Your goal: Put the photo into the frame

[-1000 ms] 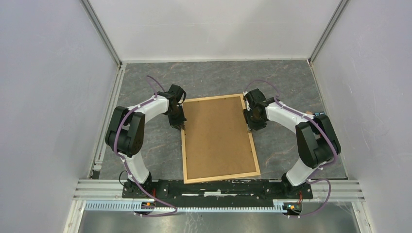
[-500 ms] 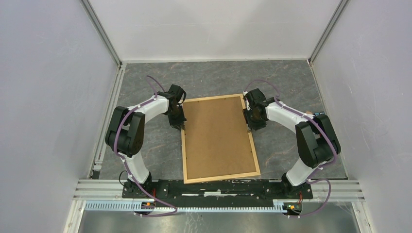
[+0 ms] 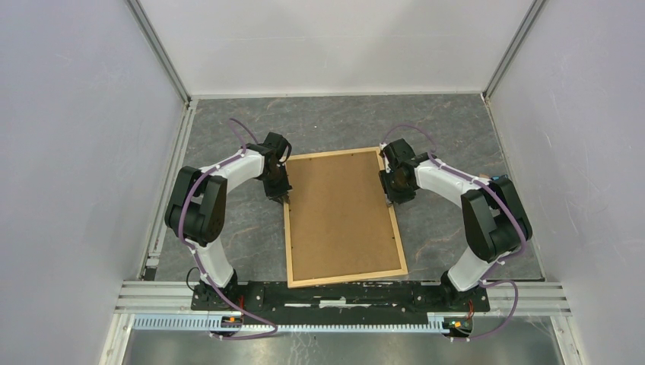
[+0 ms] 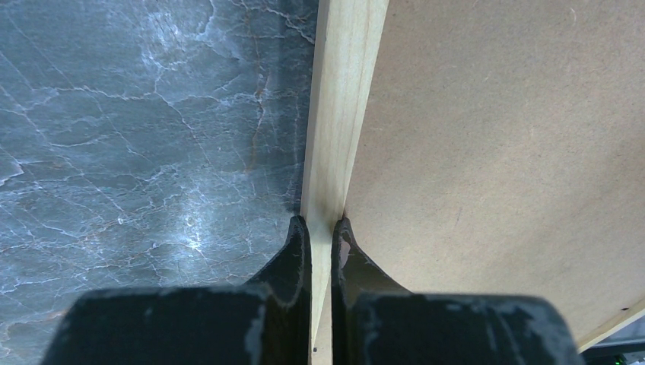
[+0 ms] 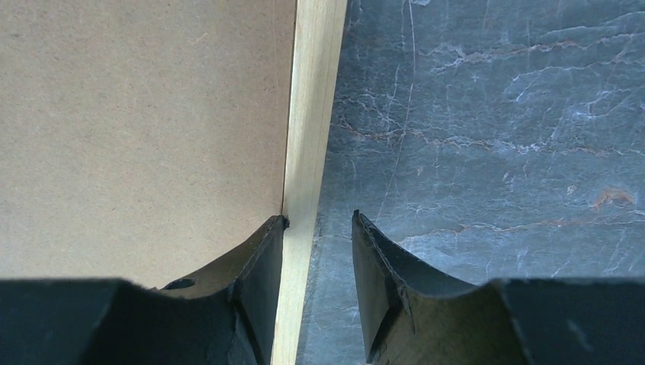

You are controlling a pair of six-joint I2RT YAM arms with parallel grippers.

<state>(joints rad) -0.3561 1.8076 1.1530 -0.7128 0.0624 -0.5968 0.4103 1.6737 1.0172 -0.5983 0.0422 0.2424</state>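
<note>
The frame (image 3: 346, 278), thin light wood strips, lies flat on the table with a plain brown backing board (image 3: 342, 217) filling it. The photo is hidden. My left gripper (image 3: 283, 196) is shut on the frame's left strip (image 4: 342, 114): in the left wrist view the gripper (image 4: 320, 224) has one finger on the table side and one on the board (image 4: 494, 152) side. My right gripper (image 3: 392, 199) stands open over the right strip (image 5: 312, 114). In the right wrist view the gripper (image 5: 318, 220) has its inner finger at the board's edge and its outer finger apart, above the table.
The dark grey marbled table (image 3: 335, 122) is walled by white panels on three sides. An aluminium rail (image 3: 342, 293) with the arm bases runs just below the frame's near edge.
</note>
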